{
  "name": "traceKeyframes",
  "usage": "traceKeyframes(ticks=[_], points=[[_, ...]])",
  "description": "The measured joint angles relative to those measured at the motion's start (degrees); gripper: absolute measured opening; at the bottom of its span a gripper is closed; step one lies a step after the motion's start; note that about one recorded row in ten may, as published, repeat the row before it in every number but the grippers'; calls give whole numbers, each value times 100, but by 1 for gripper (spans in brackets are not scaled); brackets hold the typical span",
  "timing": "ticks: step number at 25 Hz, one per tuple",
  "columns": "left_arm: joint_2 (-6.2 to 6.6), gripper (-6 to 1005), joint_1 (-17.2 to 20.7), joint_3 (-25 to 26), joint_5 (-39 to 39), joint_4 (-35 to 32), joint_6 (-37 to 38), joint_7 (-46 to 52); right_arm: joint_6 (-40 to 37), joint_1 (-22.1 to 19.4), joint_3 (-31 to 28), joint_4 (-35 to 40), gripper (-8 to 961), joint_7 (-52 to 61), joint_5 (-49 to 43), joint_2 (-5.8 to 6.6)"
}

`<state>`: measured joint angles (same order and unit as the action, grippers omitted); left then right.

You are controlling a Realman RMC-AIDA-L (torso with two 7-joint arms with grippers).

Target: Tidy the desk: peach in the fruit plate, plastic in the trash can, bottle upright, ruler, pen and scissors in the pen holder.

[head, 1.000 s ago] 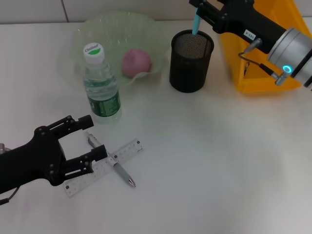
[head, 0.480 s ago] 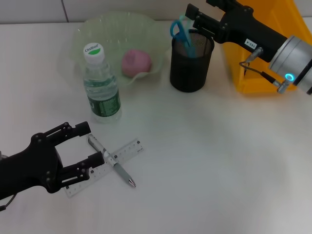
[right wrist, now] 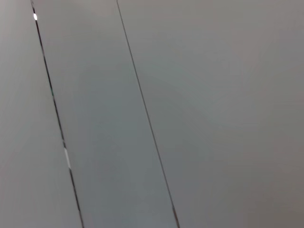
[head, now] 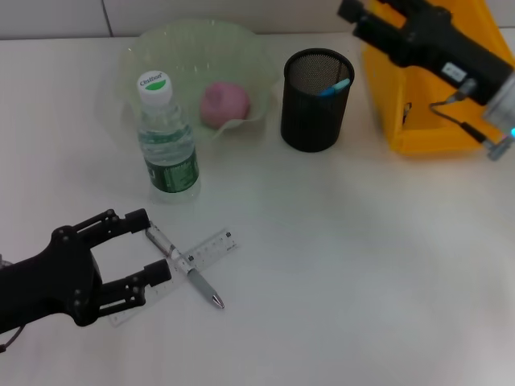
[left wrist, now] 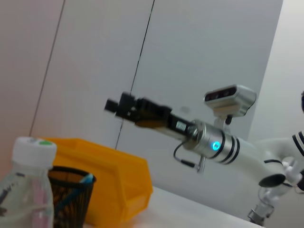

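In the head view the left gripper [head: 138,255] is wide open and well above the table, with the near ends of the ruler [head: 205,249] and the pen [head: 183,267] between or just under its fingers; both lie crossed, the pen's long axis running from the gripper diagonally away toward the front, and this arm is clearly the nearer one. The right gripper [head: 351,11] is above and behind the holder [head: 314,100], where a blue scissors handle [head: 338,85] shows inside; I cannot tell its fingers. In the left wrist view the bottle [left wrist: 26,190] stands upright beside the holder [left wrist: 71,199]; the right wrist view shows only wall.
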<state>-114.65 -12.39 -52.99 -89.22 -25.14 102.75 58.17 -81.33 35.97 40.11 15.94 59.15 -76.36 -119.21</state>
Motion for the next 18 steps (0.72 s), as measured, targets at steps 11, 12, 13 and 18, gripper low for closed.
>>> traceKeyframes(ticks=[11,12,13,18], points=[[43,800,-99,-78,-703,-535,-147,905,-1862,-1465,-36,2046,755,1544,-1055,293],[13,800,-139,-78,-930,-848,-275,1303,-2073,-1518,-43,2124,755,1568,-1336,372],[-10,800,-197,-78,-1125,-1056,-378,1600,-2341,-1541,-50,2171,755,1568,-1696,450],[-83,799,-408,-78,-1701,-1566,-567,2339,-3455,-1541,-249,2151,755,1178,-3245,561]])
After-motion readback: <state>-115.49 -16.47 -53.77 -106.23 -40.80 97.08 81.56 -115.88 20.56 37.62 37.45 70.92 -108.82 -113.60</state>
